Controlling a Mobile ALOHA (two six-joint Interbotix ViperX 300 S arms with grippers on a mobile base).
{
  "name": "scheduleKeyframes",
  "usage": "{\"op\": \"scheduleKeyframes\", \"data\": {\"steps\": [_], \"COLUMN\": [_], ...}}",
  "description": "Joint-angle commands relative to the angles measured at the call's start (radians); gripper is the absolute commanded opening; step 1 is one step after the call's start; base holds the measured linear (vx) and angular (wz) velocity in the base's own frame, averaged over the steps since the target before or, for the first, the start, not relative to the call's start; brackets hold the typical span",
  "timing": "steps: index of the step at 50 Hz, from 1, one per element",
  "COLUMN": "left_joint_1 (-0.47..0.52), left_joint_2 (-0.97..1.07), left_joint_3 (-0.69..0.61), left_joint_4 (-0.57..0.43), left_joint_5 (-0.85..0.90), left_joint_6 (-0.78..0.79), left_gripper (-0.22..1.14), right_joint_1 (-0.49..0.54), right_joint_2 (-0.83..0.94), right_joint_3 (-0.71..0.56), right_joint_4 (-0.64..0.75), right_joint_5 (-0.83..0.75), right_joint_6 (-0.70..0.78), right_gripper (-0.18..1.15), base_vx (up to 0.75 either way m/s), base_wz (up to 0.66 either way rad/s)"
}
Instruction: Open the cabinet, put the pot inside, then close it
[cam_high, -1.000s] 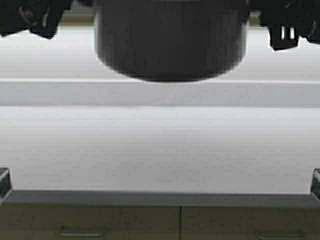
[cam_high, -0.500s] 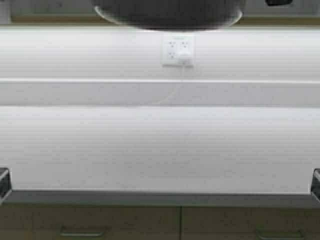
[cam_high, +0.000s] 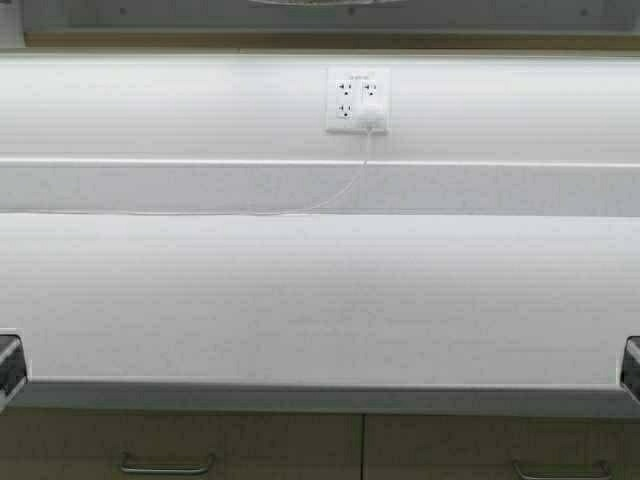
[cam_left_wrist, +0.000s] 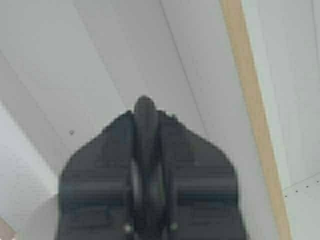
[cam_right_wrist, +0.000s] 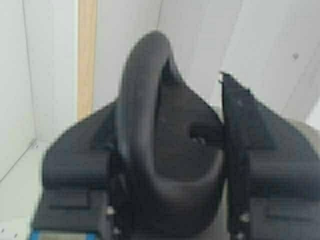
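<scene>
The pot (cam_high: 325, 2) is barely seen, only a sliver of its base at twelve o'clock in the high view, raised toward the cabinet (cam_high: 500, 15). Its loop handles are clamped one by each hand: the left hand (cam_left_wrist: 146, 150) and the right hand (cam_right_wrist: 172, 165) are closed on them, presumably keeping it level. White cabinet interior panels surround both. The bench (cam_high: 320, 300) lies below, at six o'clock.

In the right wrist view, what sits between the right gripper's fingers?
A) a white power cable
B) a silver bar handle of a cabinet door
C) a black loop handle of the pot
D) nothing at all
C: in the right wrist view the right gripper has a black loop handle of the pot standing up between its fingers, with white cabinet panels behind.
</scene>
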Motion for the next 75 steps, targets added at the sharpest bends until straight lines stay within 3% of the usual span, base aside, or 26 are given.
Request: {"op": "scheduleKeyframes", "data": {"steps": [1,23,45,54,75], "left_joint_1": [-0.037,-0.02,0.043,0.048,0.058], "left_joint_2": [0.017,0.121,0.305,0.359,0.43], "left_joint_3": [-0.058,-0.235,-0.449,-0.497,-0.472], "left_joint_4": [0.009,0.005,-0.023,-0.023,-0.023], "left_joint_5": [0.02,0.04,0.114,0.147,0.147], "left_joint_6": [0.0,-0.009,-0.028,-0.028,-0.035], "left_gripper": [0.04,0.04,0.04,0.04,0.04], "right_joint_1": [0.025,0.008,-0.009,-0.023,-0.049], "right_joint_2": [-0.006,0.109,0.314,0.345,0.414], "right_joint_3": [-0.081,-0.287,-0.486,-0.506,-0.443], "right_joint_4": [-0.011,-0.015,-0.02,-0.032,-0.051], "right_joint_5": [0.015,0.161,0.187,0.212,0.19], "right_joint_6": [0.011,0.012,0.094,0.109,0.121], "right_gripper": [0.08,0.08,0.08,0.08,0.08], "base_vx": [0.05,0.17,0.13,0.04,0.03], "base_wz": [-0.01,-0.02,-0.02,0.01,0.01]}}
